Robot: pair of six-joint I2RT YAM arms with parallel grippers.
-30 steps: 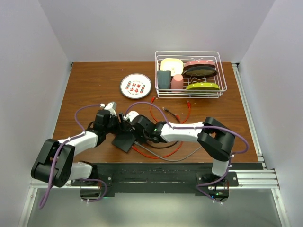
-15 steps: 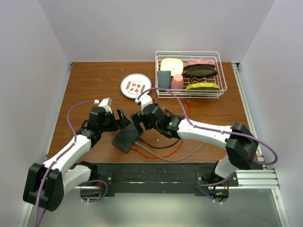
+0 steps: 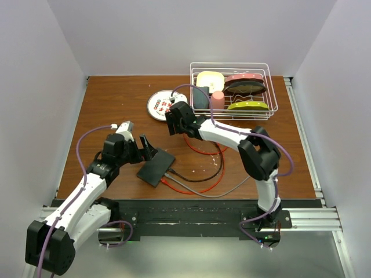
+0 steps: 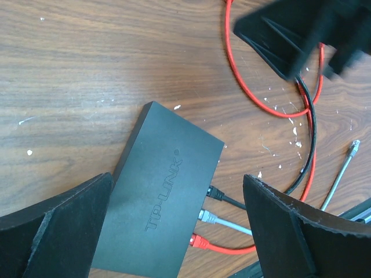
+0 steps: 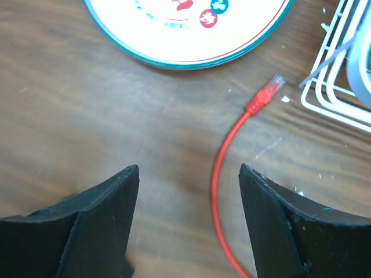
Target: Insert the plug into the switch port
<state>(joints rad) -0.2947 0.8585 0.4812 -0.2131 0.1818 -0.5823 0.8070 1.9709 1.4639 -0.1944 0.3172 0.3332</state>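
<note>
A dark-grey switch (image 4: 165,191) lettered TP-LINK lies flat on the wooden desk (image 4: 87,75) — framed by the wide-apart black fingers (image 4: 58,226) of the left end effector (image 4: 178,179). Along its right edge a black plug (image 4: 215,194), a grey plug (image 4: 208,217) and a red plug (image 4: 199,240) sit in ports. A red cable (image 4: 246,87) loops beyond.

Brown wood-grain table (image 3: 104,104), white flecks here & there. Dark-grey switch (image 4: 165,197) lies flat on it, front-left of centre. Black cable (image 4: 218,195), grey cable (image 4: 207,216) & red cable (image 4: 199,240) sit in its ports side by side, then loop over the wood to the right. Loose red plug (image 5: 271,91) lies btwn round white plate (image 5: 185,35) & wire rack (image 3: 230,63), which stands back right w/ dishes in it.
</note>
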